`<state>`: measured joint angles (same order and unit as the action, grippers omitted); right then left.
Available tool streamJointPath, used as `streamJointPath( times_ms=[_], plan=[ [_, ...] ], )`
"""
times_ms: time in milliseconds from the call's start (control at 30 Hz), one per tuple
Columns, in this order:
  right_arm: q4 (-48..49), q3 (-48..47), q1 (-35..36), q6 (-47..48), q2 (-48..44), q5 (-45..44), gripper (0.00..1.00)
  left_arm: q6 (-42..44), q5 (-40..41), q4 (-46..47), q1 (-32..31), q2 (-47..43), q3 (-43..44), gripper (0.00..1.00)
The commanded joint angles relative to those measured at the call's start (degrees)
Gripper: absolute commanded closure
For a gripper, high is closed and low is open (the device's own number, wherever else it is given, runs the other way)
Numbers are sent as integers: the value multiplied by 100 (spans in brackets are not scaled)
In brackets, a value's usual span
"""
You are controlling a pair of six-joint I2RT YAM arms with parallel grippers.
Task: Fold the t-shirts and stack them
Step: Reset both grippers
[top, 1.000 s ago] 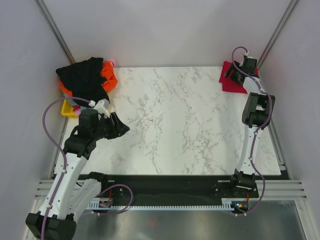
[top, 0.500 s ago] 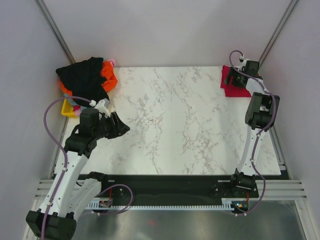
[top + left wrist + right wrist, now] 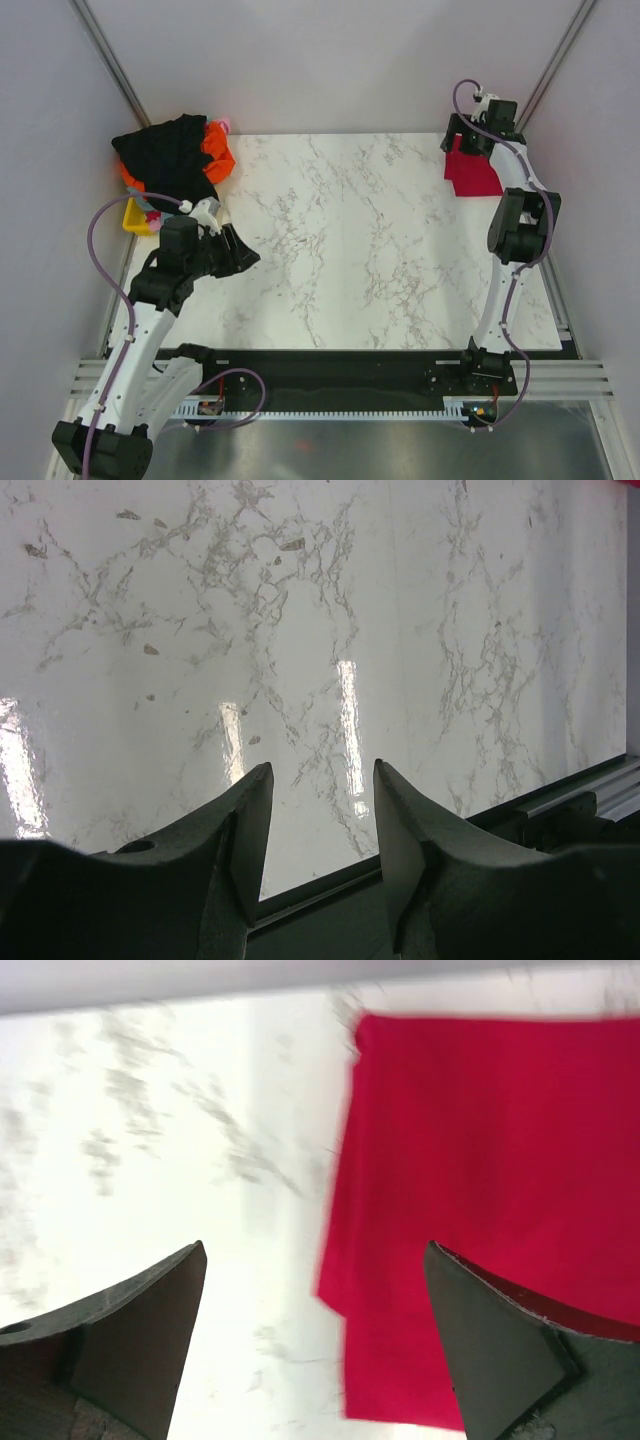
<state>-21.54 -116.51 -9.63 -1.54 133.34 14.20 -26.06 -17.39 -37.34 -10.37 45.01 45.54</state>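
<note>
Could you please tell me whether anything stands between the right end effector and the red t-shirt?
Nothing visible does. The right end effector is open over the edge of the red t-shirt. Its wrist view shows only bare marble table and red cloth between the fingers.

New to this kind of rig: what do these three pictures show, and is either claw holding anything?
Two robot arms are bolted at the near edge of a marble table. The overhead picture shows both; the other two come from a camera on each wrist, with that arm's own fingers in view. A crimson t-shirt lies at the far right corner; the right gripper hangs above it, jaws wide, holding nothing. At the far left, a black shirt is heaped over an orange shirt, beside a yellow bin. The left gripper hovers over bare marble, jaws apart, empty.
</note>
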Motion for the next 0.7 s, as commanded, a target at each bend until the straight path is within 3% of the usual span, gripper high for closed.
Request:
streamJointPath(
  times_ms=[0,100,267,400,667],
  plan=[
    [246,-224,399,-494,-1168,128,2,172,60,192,9,-115,-27,47],
    [745,652,540,-1399,-1958,258,2,163,95,192,9,-203,-36,45],
    [2975,3728,768,-3245,-3602,1743,2,163,122,192,9,-344,-36,39],
    [3278,5092,1410,-3397,-4508,1797,2,154,253,192,9,-520,-54,27],
    [2806,6754,2385,-3055,-6089,1324,2,110,481,192,9,-713,-80,24]
  ],
)
